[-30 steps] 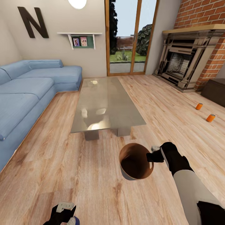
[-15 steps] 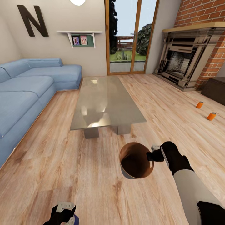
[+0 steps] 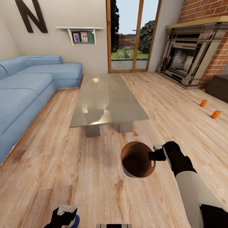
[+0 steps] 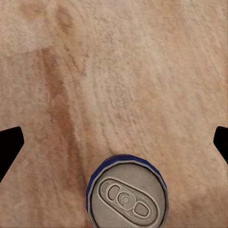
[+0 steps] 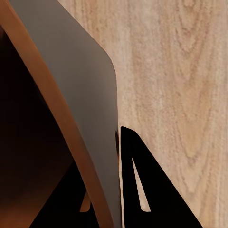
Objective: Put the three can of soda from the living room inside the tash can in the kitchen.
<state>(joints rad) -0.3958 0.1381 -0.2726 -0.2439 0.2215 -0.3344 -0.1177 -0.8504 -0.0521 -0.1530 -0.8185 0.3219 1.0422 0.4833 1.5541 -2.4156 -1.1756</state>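
Observation:
My right gripper (image 3: 152,155) is shut on the rim of the tash can (image 3: 127,172), a tapered bin, coppery-brown inside, held tilted above the wood floor. In the right wrist view its wall (image 5: 80,95) sits against one black finger (image 5: 137,190). Two orange cans of soda (image 3: 203,103) (image 3: 215,114) stand on the floor at the far right near the fireplace. The dark blue can (image 3: 75,220) is at the bottom edge beside my left gripper (image 3: 65,215). In the left wrist view the blue can (image 4: 127,197) stands upright under the gripper, with the fingertips (image 4: 9,145) spread wide, not touching it.
A grey low table (image 3: 107,101) stands straight ahead, with a blue corner sofa (image 3: 28,91) along the left. At the right are a brick fireplace (image 3: 190,60) and a dark cabinet (image 3: 218,87). A glass door (image 3: 131,34) is at the back. Bare plank floor lies between the table and the orange cans.
The whole picture has shifted, so the camera has moved: table, sofa and orange cans sit slightly differently. Both arms keep their poses, and the bin stays in the right gripper.

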